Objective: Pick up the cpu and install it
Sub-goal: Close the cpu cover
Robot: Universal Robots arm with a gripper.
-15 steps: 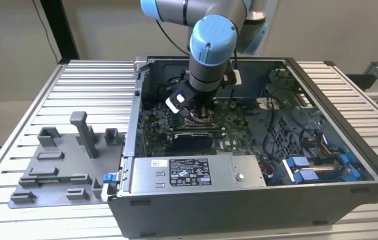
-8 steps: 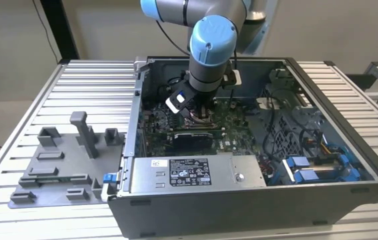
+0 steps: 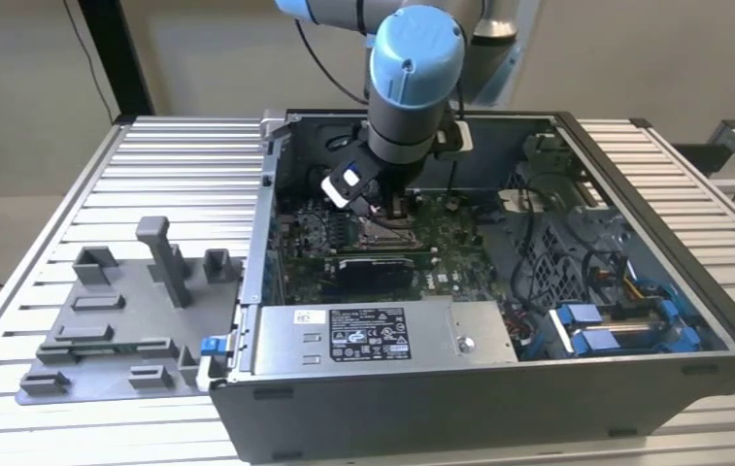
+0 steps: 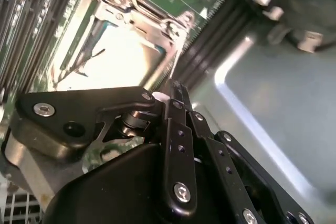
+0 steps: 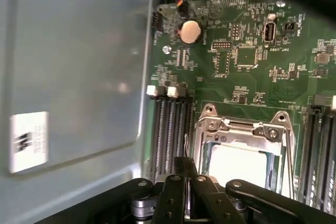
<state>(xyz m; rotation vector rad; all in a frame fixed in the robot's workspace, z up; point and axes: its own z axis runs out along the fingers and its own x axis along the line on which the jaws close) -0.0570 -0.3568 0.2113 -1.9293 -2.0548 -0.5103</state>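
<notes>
The cpu (image 5: 239, 163) is a pale silver square lying flat inside the metal socket frame (image 5: 210, 125) on the green motherboard (image 5: 247, 56). In the second wrist view the cpu (image 4: 118, 56) glares bright inside the same frame (image 4: 134, 3). My gripper (image 5: 185, 162) hangs just above the socket's edge, its black fingers (image 4: 173, 90) closed on the socket's thin metal lever. In the exterior view the gripper (image 3: 386, 209) reaches down into the open computer case (image 3: 497, 388), right over the socket.
Memory slots (image 5: 168, 129) run beside the socket. The case's grey side wall (image 5: 79, 66) stands close by. A power supply (image 3: 367, 335) and blue drive brackets (image 3: 600, 325) fill the case's near side. Grey fixture blocks (image 3: 121, 320) sit on the slatted table at the exterior view's left.
</notes>
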